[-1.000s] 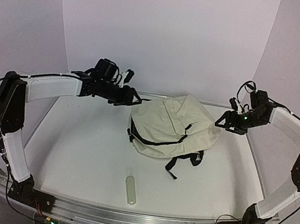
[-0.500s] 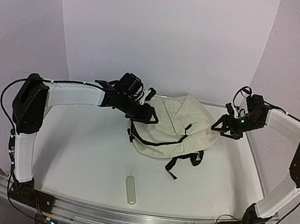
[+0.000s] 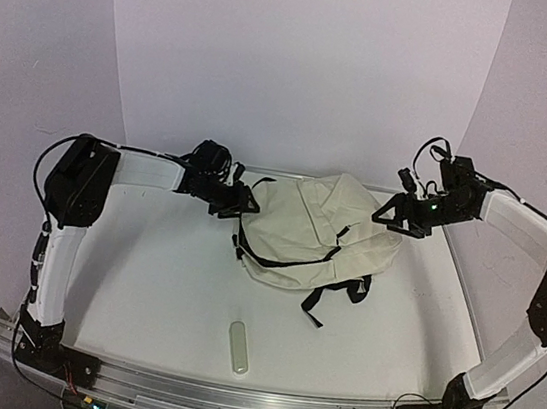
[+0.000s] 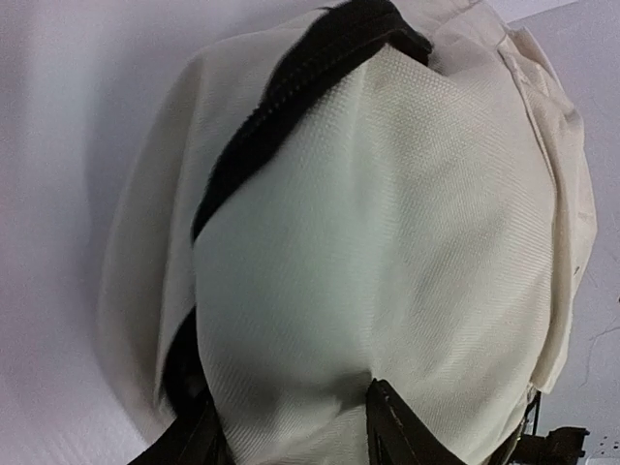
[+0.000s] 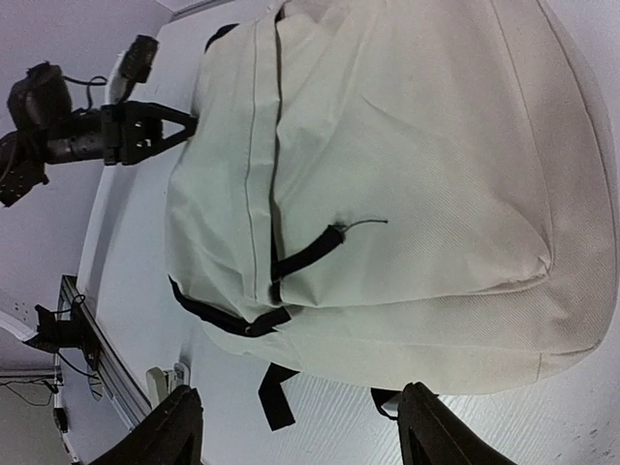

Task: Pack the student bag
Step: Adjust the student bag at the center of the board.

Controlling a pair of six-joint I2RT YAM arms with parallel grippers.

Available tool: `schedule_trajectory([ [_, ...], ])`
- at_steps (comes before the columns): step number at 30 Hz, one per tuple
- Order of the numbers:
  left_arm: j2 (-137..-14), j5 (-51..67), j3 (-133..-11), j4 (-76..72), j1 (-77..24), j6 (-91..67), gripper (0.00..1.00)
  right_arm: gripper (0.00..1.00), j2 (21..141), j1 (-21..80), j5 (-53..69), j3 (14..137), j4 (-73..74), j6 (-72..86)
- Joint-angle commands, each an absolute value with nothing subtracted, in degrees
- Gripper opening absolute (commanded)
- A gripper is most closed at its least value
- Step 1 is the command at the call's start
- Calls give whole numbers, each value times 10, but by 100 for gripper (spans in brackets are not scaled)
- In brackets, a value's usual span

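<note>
Student bag [image 3: 310, 235] packing: hardly begun, by the look of it. Nearest the bases, pale oblong item [image 3: 239, 347] loose on the worktop [image 3: 143, 278], well apart from the bag, not yet packed. Further back, bag lying slumped mid-worktop, straps trailing forward, no opening on show. At its far left edge, left tool [image 3: 246, 201] part-spread with fabric between the fingers; firm hold or not, cannot tell. At far right, right tool [image 3: 390, 223] wide open, empty, just beside the bag.
</note>
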State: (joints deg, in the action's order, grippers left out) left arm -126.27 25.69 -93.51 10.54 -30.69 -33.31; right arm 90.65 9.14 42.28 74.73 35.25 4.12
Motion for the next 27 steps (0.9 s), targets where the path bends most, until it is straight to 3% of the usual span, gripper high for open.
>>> schedule_trajectory([
  [1,-1337,278,-1049,133,-340,-321,43,67,913,91,422,775,334,51],
  [7,-1414,235,-1133,209,-363,-306,29,63,914,98,422,772,323,57],
  [14,-1404,132,-1110,294,-372,-280,34,57,912,104,402,754,316,56],
  [16,-1363,56,-1066,311,-372,-265,38,56,906,104,389,745,316,46],
  [21,-1281,-19,-1003,334,-372,-191,68,57,900,104,382,729,316,38],
  [27,-1157,62,-950,273,-373,-161,69,57,892,104,371,718,316,33],
])
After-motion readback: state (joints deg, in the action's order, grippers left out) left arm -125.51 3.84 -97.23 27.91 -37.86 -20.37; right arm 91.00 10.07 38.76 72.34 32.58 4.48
